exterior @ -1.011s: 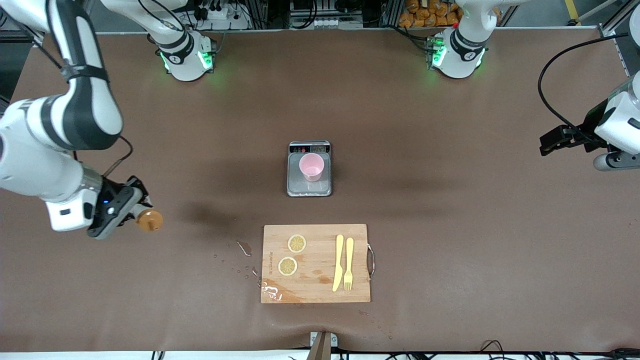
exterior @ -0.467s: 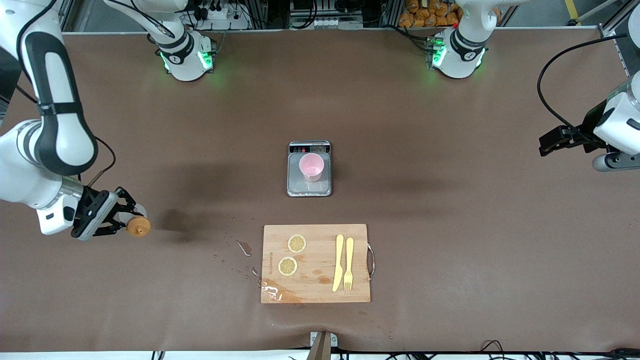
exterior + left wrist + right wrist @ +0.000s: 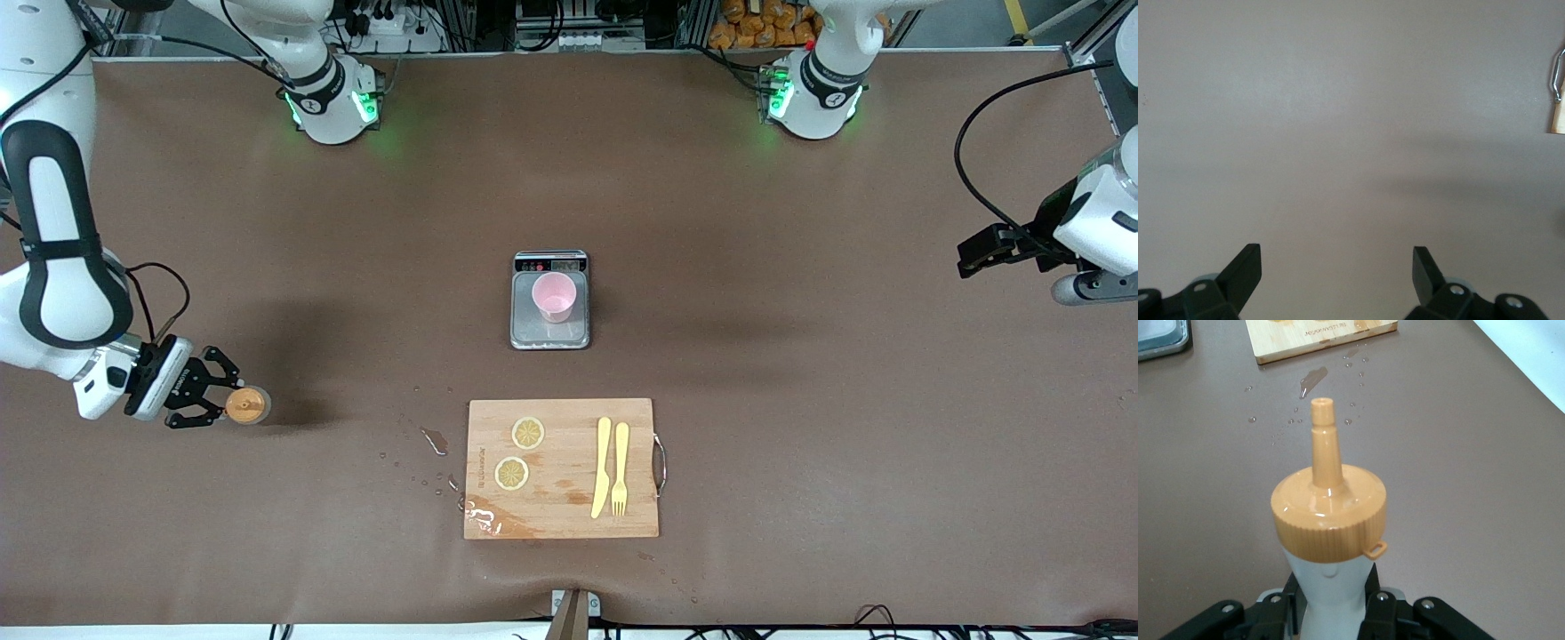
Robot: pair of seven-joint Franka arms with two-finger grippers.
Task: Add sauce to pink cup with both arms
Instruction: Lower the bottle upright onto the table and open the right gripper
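Note:
The pink cup point(image 3: 554, 296) stands upright on the grey scale point(image 3: 524, 333) in the middle of the table. My right gripper point(image 3: 222, 405) is shut on the sauce bottle point(image 3: 247, 405) and holds it low over the table at the right arm's end. In the right wrist view the fingers point(image 3: 1385, 597) press the bottle's white body, and its orange cap point(image 3: 1328, 513) and nozzle point away from the gripper point(image 3: 1333, 603). My left gripper point(image 3: 971, 256) waits open and empty over the left arm's end; in the left wrist view it point(image 3: 1337, 263) shows mostly bare table.
A wooden cutting board point(image 3: 562, 511) with two lemon slices, a yellow knife and a fork lies nearer the front camera than the scale. Spilled drops point(image 3: 434, 441) lie beside the board, toward the right arm's end. The board's corner point(image 3: 1557, 120) shows in the left wrist view.
My right gripper has moved down and toward the right arm's end of the table with the sauce bottle in it. The left arm has not moved.

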